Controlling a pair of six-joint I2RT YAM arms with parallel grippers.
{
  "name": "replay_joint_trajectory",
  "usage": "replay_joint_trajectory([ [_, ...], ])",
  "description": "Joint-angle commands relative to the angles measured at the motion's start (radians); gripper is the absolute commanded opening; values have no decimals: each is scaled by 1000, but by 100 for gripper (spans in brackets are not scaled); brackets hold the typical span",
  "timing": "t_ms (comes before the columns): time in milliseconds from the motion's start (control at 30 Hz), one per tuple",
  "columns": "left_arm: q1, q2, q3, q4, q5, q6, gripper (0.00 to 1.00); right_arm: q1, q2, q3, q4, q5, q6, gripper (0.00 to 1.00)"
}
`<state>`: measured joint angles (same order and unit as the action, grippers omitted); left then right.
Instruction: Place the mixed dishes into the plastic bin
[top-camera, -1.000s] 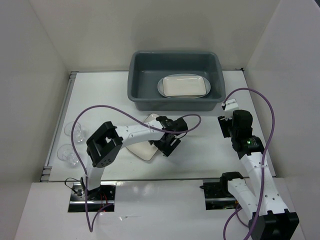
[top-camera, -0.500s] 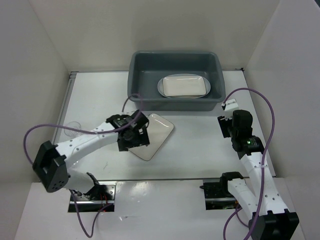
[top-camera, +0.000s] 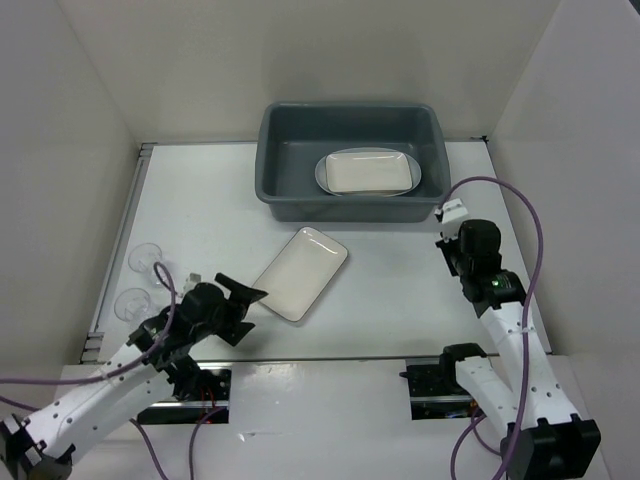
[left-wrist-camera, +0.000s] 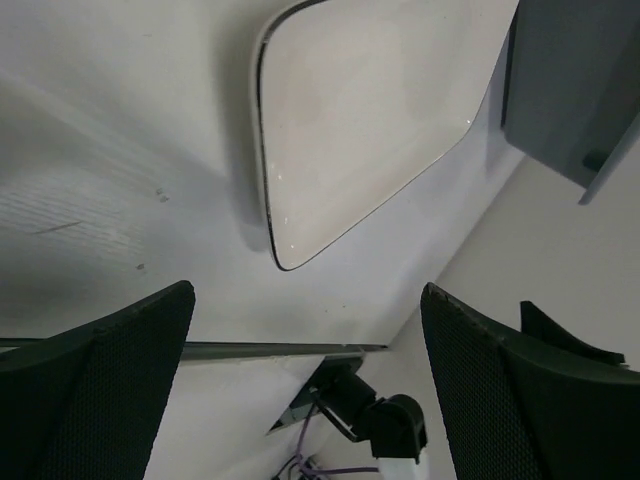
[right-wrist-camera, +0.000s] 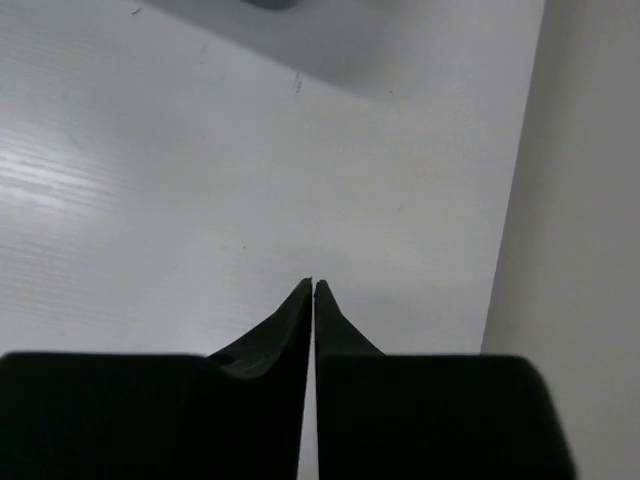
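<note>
The dark grey plastic bin stands at the back of the table, and its corner shows in the left wrist view. Inside it a white oval platter carries a cream plate. Another cream rounded-rectangle plate lies flat on the table in front of the bin. Two clear glass cups stand at the left edge. My left gripper is open and empty, just near-left of the table plate and not touching it. My right gripper is shut on nothing, above bare table right of the bin.
White walls close in the table on the left, back and right; the right wall is close to my right gripper. A metal rail marks the table's near edge. The right arm's base shows beyond it.
My left arm has pulled back from the table plate toward the near left, with its jaws wide open. The plate stays on the table. My right gripper has shut.
</note>
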<state>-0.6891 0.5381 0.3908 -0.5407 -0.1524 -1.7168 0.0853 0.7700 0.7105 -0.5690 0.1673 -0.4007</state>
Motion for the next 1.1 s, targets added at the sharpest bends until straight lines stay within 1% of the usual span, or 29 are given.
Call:
replay_joint_trajectory([
  [0, 3, -152, -85, 21, -36, -197, 100, 53, -38, 14, -6, -139, -53, 0],
  [33, 3, -188, -99, 6, -47, -226, 100, 62, -57, 24, -21, -206, -125, 0],
  [67, 3, -220, -113, -23, -58, -236, 100, 71, -86, 43, -63, -373, -166, 0],
  [100, 3, -278, -122, -42, -70, -247, 100, 105, -86, 43, -75, -441, -194, 0],
  [133, 3, -305, -142, -59, -70, -274, 100, 135, -77, 61, -75, -489, -211, 0],
  [167, 3, -326, -153, -91, -70, -286, 100, 174, -27, 87, -75, -523, -201, 0],
  [200, 3, -364, -153, -100, -70, -287, 100, 254, 10, 102, -75, -523, -190, 0],
  [233, 3, -378, -168, -100, -70, -296, 100, 281, 50, 116, -75, -552, -190, 0],
  [267, 3, -389, -179, -100, -70, -296, 100, 294, 92, 144, -86, -590, -235, 0],
  [300, 3, -401, -179, -100, -70, -296, 100, 294, 182, 159, -112, -680, -262, 0],
  [367, 3, -402, -205, -100, -61, -296, 100, 306, 259, 170, -95, -716, -296, 0],
  [400, 14, -388, -205, -88, -61, -296, 100, 327, 305, 170, -30, -692, -296, 0],
  [467, 14, -359, -216, -78, -61, -287, 100, 366, 343, 150, 21, -645, -312, 0],
  [500, 14, -349, -216, -77, -61, -287, 100, 385, 385, 150, 32, -608, -334, 0],
  [567, 14, -320, -204, -87, -61, -287, 100, 477, 422, 170, 21, -566, -419, 0],
  [600, 14, -310, -179, -102, -61, -287, 100, 549, 452, 170, 21, -499, -440, 0],
  [633, 14, -296, -179, -102, -61, -287, 100, 550, 469, 170, 21, -471, -457, 0],
  [667, 14, -261, -170, -114, -61, -287, 100, 597, 488, 185, 35, -453, -489, 0],
  [733, 14, -213, -145, -105, -61, -267, 100, 637, 555, 223, 46, -433, -500, 0],
  [767, 14, -148, -118, -105, -61, -257, 100, 651, 577, 234, 64, -414, -510, 0],
  [833, 14, -65, -80, -82, -61, -204, 100, 679, 632, 254, 90, -385, -520, 0],
  [867, 14, 38, -57, -70, -61, -178, 100, 704, 650, 265, 118, -349, -533, 0],
  [933, 45, 147, 18, -20, -61, -75, 100, 715, 692, 288, 138, -316, -544, 0],
  [967, 59, 245, 43, -10, -61, -41, 100, 715, 731, 288, 147, -289, -553, 0],
  [1033, 103, 325, 80, 1, -33, 20, 100, 715, 758, 325, 164, -275, -553, 0],
  [1067, 115, 326, 80, 16, -9, 37, 100, 725, 776, 336, 173, -252, -553, 0],
])
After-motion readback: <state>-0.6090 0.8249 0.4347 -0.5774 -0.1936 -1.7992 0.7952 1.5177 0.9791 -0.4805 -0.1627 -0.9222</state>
